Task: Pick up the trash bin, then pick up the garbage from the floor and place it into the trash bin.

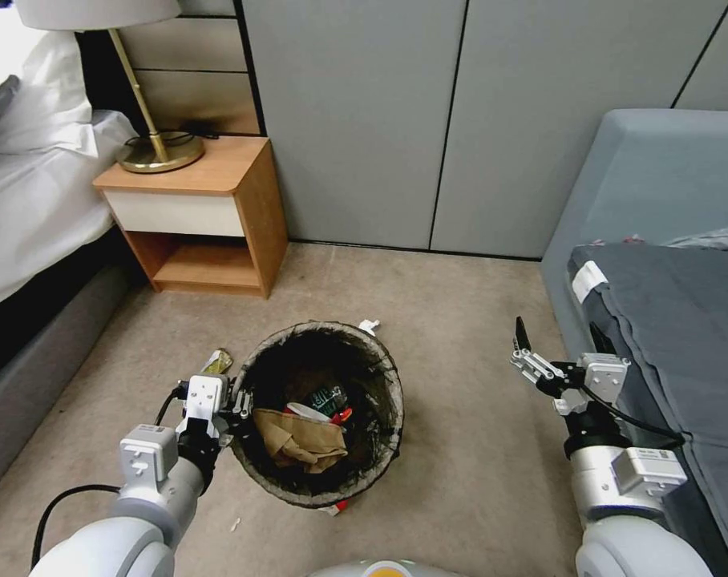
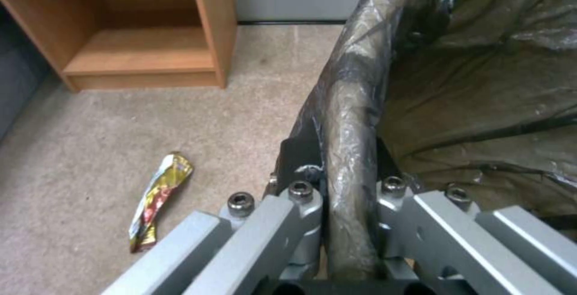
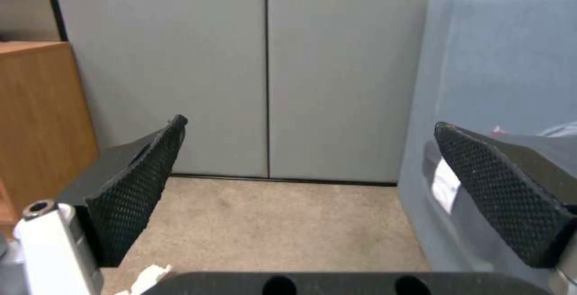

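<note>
Carpeted bedroom floor (image 1: 460, 336): left gripper (image 2: 351, 186) clamps trash bin (image 1: 320, 413) rim; right gripper (image 1: 558, 346) released. Advise keeping bin level.

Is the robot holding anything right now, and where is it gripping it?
The left gripper clamps the bin by its bag-covered rim. The right gripper is open, holding nothing.

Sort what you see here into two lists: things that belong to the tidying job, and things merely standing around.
Job: trash bin, gripped at its rim by left gripper; yellow wrapper and white scrap on the floor; right gripper, open.
Standing around: nightstand, lamp, bed, sofa.
</note>
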